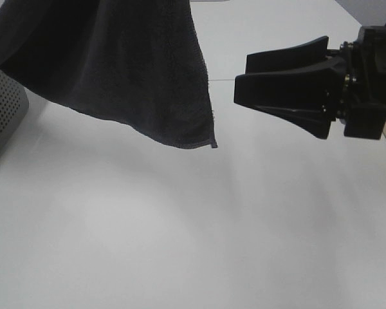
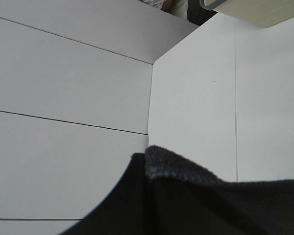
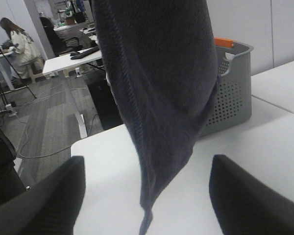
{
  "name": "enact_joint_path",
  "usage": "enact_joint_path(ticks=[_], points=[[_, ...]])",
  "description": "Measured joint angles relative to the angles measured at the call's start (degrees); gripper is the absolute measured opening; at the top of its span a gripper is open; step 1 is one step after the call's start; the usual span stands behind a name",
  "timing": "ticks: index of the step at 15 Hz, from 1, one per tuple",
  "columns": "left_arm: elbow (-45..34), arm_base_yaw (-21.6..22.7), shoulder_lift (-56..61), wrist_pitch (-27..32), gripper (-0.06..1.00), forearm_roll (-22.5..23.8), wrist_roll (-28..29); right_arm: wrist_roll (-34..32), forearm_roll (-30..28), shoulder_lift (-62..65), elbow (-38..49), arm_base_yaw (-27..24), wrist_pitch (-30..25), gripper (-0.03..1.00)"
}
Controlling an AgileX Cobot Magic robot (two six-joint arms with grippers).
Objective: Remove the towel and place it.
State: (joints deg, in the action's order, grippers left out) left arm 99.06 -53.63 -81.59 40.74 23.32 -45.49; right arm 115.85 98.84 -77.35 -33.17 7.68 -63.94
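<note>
Hanging in the air above the white table, the towel droops with its hemmed lower corner clear of the surface, its cloth partly screening the grey perforated basket that stands by the table's left edge with something orange at its rim. The right pincer is spread wide beside that corner, not touching it, the cloth dangling ahead of its fingers. The left pincer is clenched on the towel, hidden under dark folds that fill the near part of its wrist view.
</note>
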Motion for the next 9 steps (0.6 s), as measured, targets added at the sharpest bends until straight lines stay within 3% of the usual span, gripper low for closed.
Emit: enact_joint_path(ticks=[3,6,9], points=[[0.00,0.00,0.00,0.00,0.00,-0.57,0.00,0.11,-0.11,-3.27,-3.15,2.86,-0.63,0.69],[0.00,0.00,0.00,-0.46,0.00,-1.09,0.23,-0.23,-0.63,-6.70,-5.61,12.83,13.41,0.69],[0.00,0.00,0.00,-0.23,0.00,-1.09,1.09,-1.43,-1.03,-8.48,-6.36,16.39,16.10,0.69]])
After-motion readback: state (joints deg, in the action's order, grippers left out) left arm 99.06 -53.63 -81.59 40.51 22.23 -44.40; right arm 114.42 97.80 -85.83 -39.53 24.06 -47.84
